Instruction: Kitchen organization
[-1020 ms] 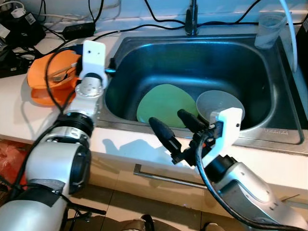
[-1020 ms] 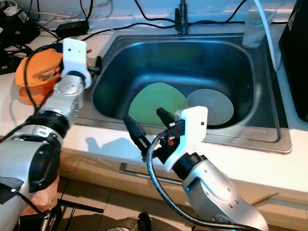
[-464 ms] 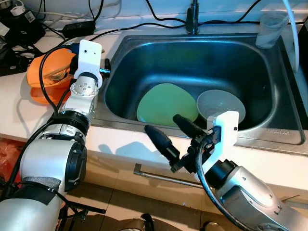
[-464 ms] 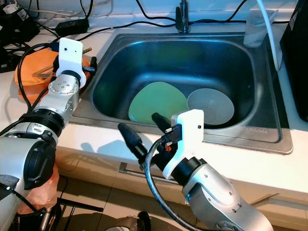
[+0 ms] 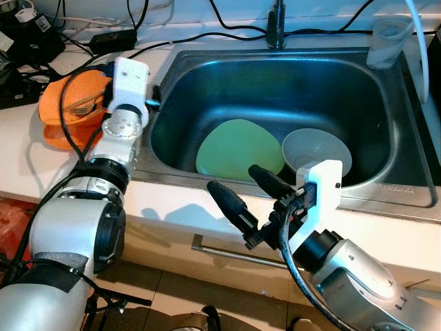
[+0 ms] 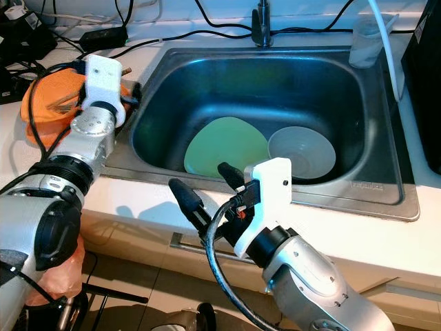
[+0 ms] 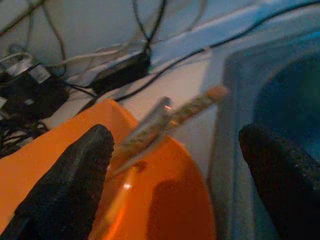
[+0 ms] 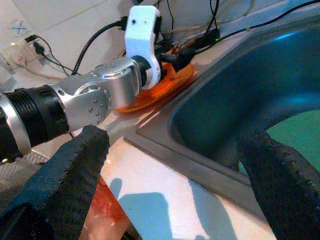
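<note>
One steel sink (image 5: 386, 103), single basin. Two dishes on its floor: one green plate (image 5: 238, 148) at about 7 o'clock of the basin, one grey bowl (image 5: 313, 150) just beside it at 5 o'clock, rims close or touching; cannot tell which.

One orange bowl (image 5: 58, 114) on the white counter (image 5: 27, 162), at 9 o'clock of the sink, well clear of the basin. Utensils (image 7: 165, 122) lie in it; at least two handles, one pale and speckled, one metallic, leaning over the rim toward the sink. Exact count unclear.

Left gripper (image 7: 175, 165): over the orange bowl's sink-side rim, two fingers spread wide, nothing between them, the utensil handles in the gap ahead.

Right gripper (image 5: 249, 193): above the counter's front edge at 6 o'clock of the sink, two fingers splayed apart and empty, tips pointing toward 10 o'clock.

One clear plastic cup (image 5: 386, 43) at the sink's 1 o'clock corner. One faucet (image 5: 275, 27) at 12 o'clock. Several black cables (image 5: 110, 38) and a power brick along the back wall.
</note>
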